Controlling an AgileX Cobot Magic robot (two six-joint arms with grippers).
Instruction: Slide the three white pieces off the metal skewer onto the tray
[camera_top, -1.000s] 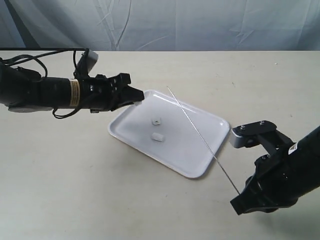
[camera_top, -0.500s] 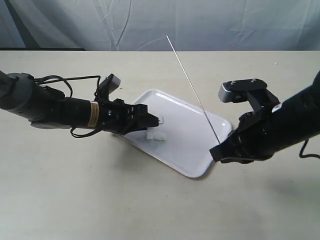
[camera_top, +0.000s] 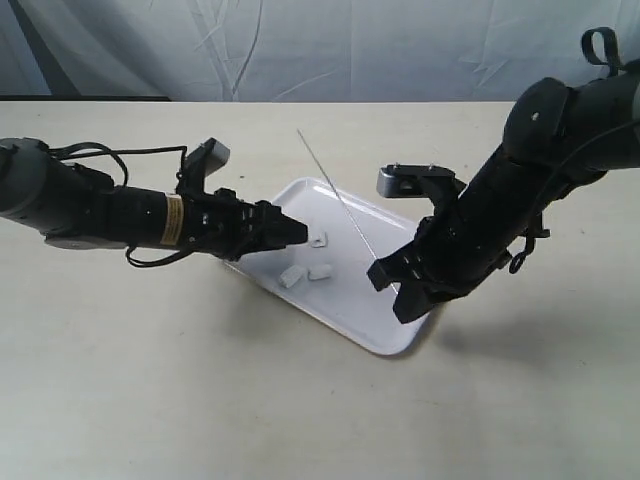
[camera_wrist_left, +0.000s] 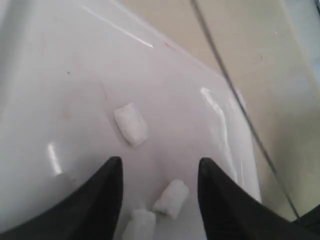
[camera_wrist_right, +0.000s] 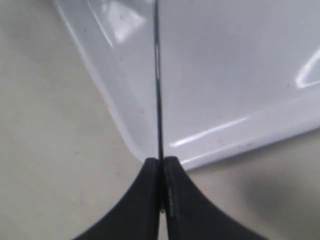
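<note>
Three white blocky pieces (camera_top: 321, 272) being contained in a shallow glossy white plastic tray (camera_top: 345, 300), thin silvery metal skewer (camera_wrist_right: 157, 90) being gripped by right jaws, left jaws being held open.

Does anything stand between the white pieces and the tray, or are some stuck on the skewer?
Nothing visible does. All three pieces lie on the tray, by the open left gripper. The skewer in the shut right gripper looks bare.

three white pieces (camera_wrist_left: 131, 124) on tray (camera_wrist_left: 75, 60)
</note>
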